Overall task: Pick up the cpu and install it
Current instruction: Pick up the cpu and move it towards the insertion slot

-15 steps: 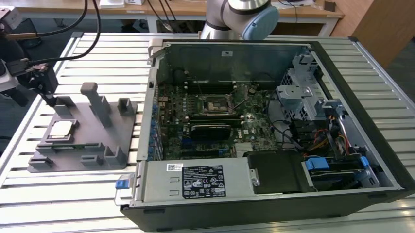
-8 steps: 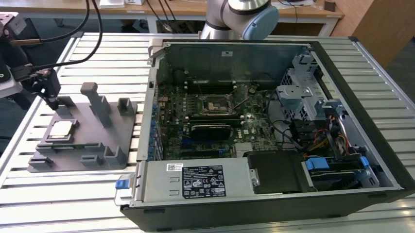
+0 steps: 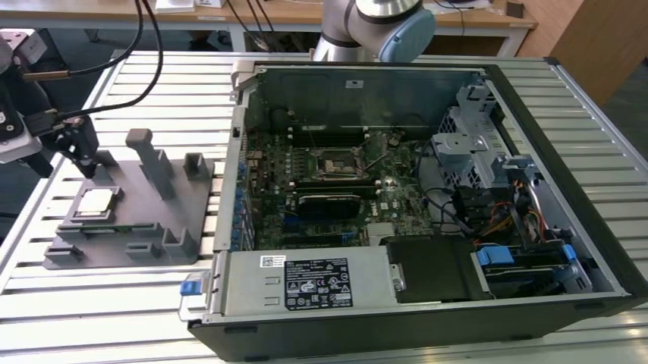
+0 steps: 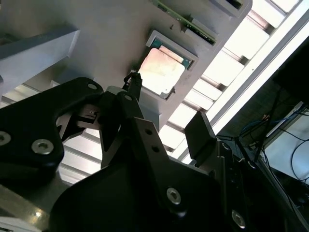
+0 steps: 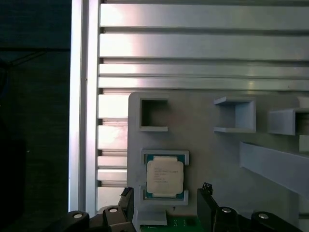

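Observation:
The cpu [image 3: 94, 201] is a small square chip with a silvery top, lying flat in a recess of the grey fixture [image 3: 132, 227] at the exterior view's left. My gripper [image 3: 89, 168] hangs just above and behind it, over the fixture's far end. In the first wrist view the cpu [image 5: 165, 177] lies between the two black fingertips [image 5: 126, 198], and my gripper [image 5: 165, 194] is open with nothing held. The second wrist view shows the cpu [image 4: 161, 71] in its pocket beyond the spread fingers [image 4: 200, 131] of the gripper [image 4: 167, 107].
An open computer case [image 3: 567, 189] lies on the slatted metal table [image 3: 121, 318], to the exterior view's right of the fixture. Its motherboard carries a square socket [image 3: 335, 165]. Upright posts [image 3: 152, 163] rise from the fixture near the cpu. The arm's base [image 3: 369, 23] stands behind the case.

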You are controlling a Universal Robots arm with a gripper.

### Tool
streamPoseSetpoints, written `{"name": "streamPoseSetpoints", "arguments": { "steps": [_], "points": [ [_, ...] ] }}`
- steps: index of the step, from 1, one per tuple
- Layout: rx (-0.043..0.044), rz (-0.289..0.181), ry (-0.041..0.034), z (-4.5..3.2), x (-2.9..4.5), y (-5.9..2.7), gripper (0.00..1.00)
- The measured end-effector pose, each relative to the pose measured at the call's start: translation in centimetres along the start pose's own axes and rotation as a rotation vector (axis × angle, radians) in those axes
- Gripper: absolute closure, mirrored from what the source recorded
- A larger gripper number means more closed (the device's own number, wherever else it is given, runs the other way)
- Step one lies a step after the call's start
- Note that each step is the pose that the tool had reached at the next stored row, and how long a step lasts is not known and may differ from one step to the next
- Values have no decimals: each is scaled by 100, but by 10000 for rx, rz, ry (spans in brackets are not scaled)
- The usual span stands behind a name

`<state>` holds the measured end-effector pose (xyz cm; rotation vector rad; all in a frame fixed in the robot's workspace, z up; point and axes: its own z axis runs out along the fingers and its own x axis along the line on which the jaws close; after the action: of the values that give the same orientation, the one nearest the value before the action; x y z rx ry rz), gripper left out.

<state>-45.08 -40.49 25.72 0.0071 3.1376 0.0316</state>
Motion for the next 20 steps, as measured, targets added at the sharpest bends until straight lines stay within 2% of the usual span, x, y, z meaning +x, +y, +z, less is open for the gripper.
{"name": "streamPoseSetpoints", "arguments": {
  "steps": [14,16,17,20],
  "points": [
    [2,0,0,141,0,-3,37],
    [4,0,0,164,0,-3,36],
    [5,0,0,176,0,-4,29],
    [10,2,0,219,0,-4,29]
  ]
}}
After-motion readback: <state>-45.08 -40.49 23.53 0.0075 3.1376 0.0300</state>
